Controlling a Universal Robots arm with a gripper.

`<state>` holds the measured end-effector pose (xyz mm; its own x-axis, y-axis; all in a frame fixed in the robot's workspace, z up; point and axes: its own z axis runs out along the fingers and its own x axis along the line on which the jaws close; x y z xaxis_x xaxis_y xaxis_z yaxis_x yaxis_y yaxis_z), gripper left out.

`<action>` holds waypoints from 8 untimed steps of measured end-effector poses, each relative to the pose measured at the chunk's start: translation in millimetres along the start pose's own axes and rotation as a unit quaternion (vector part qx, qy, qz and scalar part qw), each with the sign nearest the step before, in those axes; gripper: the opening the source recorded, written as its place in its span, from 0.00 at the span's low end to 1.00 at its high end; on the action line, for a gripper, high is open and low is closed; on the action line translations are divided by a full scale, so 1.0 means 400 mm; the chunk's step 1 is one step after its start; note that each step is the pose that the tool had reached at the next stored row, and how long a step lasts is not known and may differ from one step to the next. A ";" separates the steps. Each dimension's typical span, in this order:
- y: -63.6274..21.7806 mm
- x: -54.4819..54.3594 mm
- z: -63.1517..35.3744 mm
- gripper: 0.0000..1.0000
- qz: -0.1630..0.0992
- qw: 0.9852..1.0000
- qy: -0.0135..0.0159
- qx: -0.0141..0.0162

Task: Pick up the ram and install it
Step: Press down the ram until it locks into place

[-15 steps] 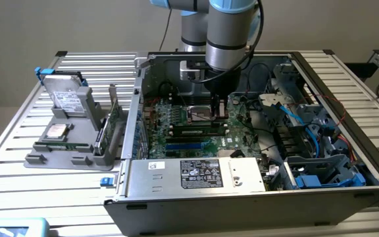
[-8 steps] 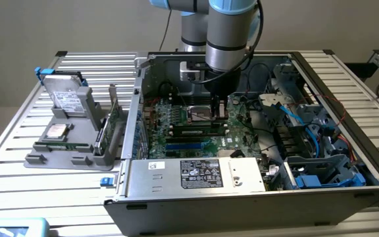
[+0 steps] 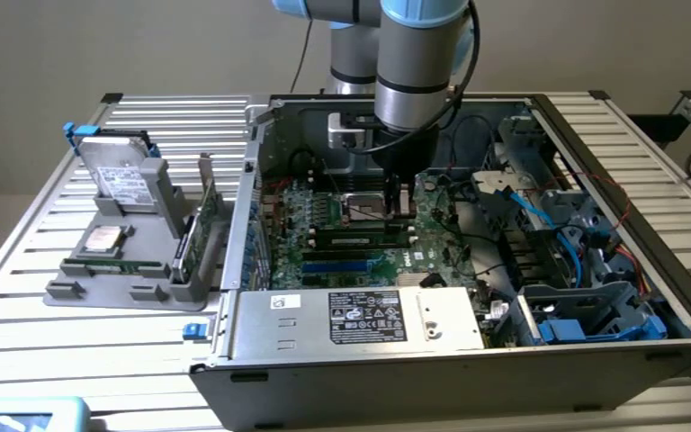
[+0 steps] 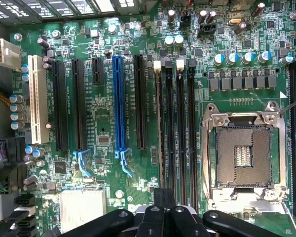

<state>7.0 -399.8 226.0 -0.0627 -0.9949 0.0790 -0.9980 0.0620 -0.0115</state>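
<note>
Wrist view shows the gripper (image 4: 164, 210) with its jaws shut together, pressing down on the ram (image 4: 161, 133), which stands thin and upright in its slot on the green board (image 4: 103, 113) beside the empty chip socket (image 4: 245, 150).

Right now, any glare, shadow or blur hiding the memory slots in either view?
Wrist view: even light and crisp focus on the memory slots, mild glare on the CPU socket frame, gripper dark at the edge. Exterior view: softer, arm shading the motherboard, case interior dim.
</note>
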 end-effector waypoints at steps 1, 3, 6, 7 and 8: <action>0.000 0.000 0.000 0.11 0.000 1.000 0.000 0.000; 0.000 0.000 0.001 0.11 0.000 1.000 0.000 0.000; 0.001 0.000 -0.002 0.11 0.000 1.000 -0.001 0.000; 0.003 0.000 -0.008 0.11 0.000 1.000 -0.001 0.000; 0.006 0.001 -0.016 0.11 0.000 1.000 -0.001 0.000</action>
<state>4.5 -399.7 232.3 -0.0630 -0.9950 0.0775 -0.9980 0.0623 -0.0110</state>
